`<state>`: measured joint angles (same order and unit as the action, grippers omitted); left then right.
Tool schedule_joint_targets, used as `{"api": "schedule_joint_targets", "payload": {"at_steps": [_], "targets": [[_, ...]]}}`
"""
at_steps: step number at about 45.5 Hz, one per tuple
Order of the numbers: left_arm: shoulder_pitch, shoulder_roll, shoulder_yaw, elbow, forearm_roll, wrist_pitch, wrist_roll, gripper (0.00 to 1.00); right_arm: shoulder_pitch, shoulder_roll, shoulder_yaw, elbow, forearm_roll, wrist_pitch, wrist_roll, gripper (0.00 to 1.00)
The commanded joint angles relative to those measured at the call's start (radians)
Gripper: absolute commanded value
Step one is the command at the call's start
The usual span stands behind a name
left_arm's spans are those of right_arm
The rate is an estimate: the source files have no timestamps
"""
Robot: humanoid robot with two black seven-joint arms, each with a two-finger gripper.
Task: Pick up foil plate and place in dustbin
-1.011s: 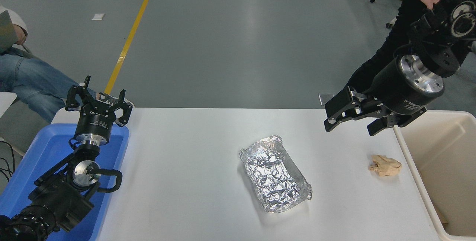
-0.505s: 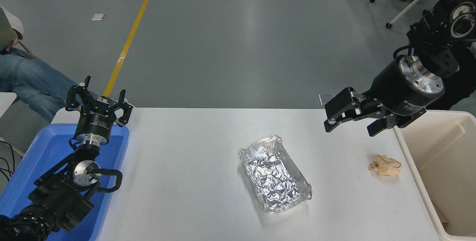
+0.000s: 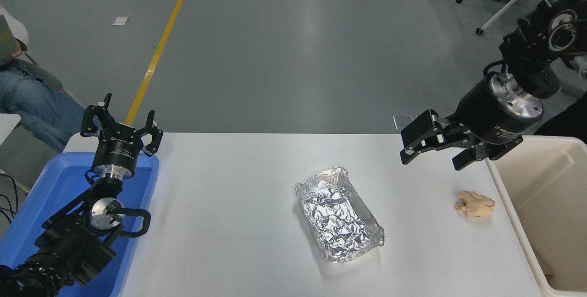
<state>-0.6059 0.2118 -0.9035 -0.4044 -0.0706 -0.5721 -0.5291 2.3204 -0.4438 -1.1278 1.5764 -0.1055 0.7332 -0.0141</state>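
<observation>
Dustbin (image 3: 513, 182) lies just right of the right gripper (image 3: 433, 154), whose jaws hang released and empty above the table (image 3: 229, 223). Foil plate (image 3: 338, 214) rests below-left of it, long axis diagonal; the left gripper (image 3: 121, 123), also spread, is parked much farther off.

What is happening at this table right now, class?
The right gripper hangs open above the white table, holding nothing. The foil plate lies untouched mid-table, a crumpled paper wad between it and the dustbin at the right edge. The left gripper is parked, open, over a blue tub.
</observation>
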Motion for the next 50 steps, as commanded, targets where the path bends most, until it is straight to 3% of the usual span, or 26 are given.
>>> {"api": "schedule_joint_targets", "payload": {"at_steps": [1,11,28,39,50], "targets": [[0.0,0.0,0.0,-0.001,0.0,0.0,0.0,0.99,-0.019,-0.003,0.011,-0.013,0.006,0.0,0.002,1.0],[0.0,0.0,0.0,-0.001,0.0,0.0,0.001,0.99,-0.044,0.008,0.0,-0.055,0.104,0.003,0.003,1.0],[0.0,0.0,0.0,-0.001,0.0,0.0,0.001,0.99,-0.14,0.068,0.011,-0.085,0.11,-0.018,0.002,1.0],[0.0,0.0,-0.002,-0.001,0.0,0.0,0.001,0.99,-0.324,0.177,0.033,-0.147,0.093,-0.303,0.002,1.0],[0.0,0.0,0.0,-0.001,0.0,0.0,0.001,0.99,-0.545,0.309,0.065,-0.292,0.04,-0.465,0.008,1.0]]}}
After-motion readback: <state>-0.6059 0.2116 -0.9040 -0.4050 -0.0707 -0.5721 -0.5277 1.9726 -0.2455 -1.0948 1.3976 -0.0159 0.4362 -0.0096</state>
